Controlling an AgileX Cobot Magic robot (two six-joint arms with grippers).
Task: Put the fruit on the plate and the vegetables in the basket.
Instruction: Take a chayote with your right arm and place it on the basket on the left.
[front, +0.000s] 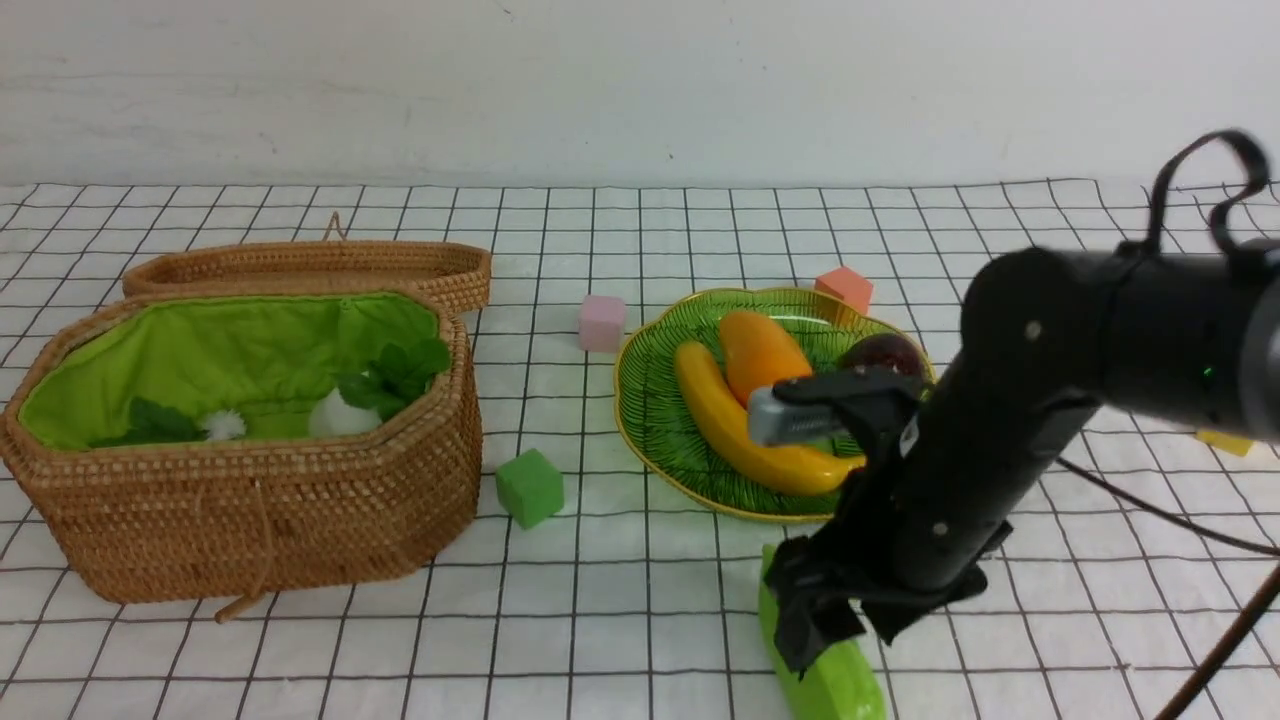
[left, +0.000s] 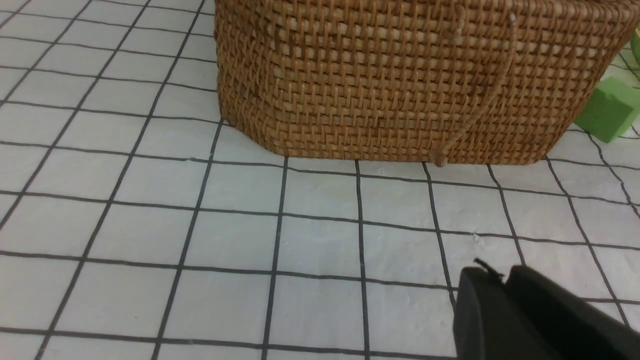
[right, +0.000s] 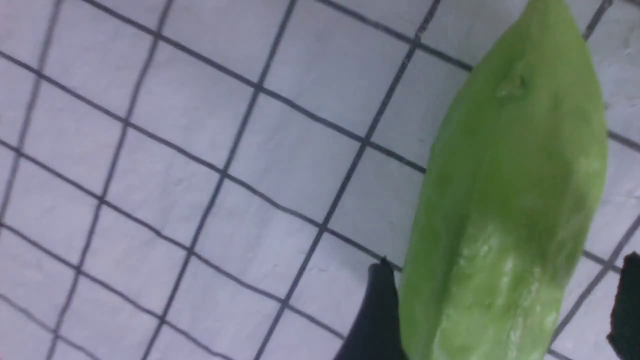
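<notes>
The light green cucumber (front: 840, 690) lies on the checked cloth near the front edge. My right gripper (front: 805, 625) is down over it and open. In the right wrist view the cucumber (right: 505, 200) lies between the jaws of the right gripper (right: 502, 310); one finger touches its side, the other stands apart. The banana (front: 740, 430), mango (front: 762, 352) and purple-brown ball (front: 882, 352) lie on the green plate (front: 660, 410). The white radish (front: 345, 412) lies in the basket (front: 260, 500); more green leaves (front: 150, 425) show inside, and no carrot body shows. My left gripper (left: 495, 272) is shut and empty, low before the basket's wall (left: 400, 80).
The basket's lid (front: 310, 265) lies behind it. Foam cubes lie around: green (front: 530, 487) between basket and plate, also in the left wrist view (left: 607, 107), pink (front: 602, 322), orange (front: 845, 288) behind the plate, yellow (front: 1225, 442) at the right.
</notes>
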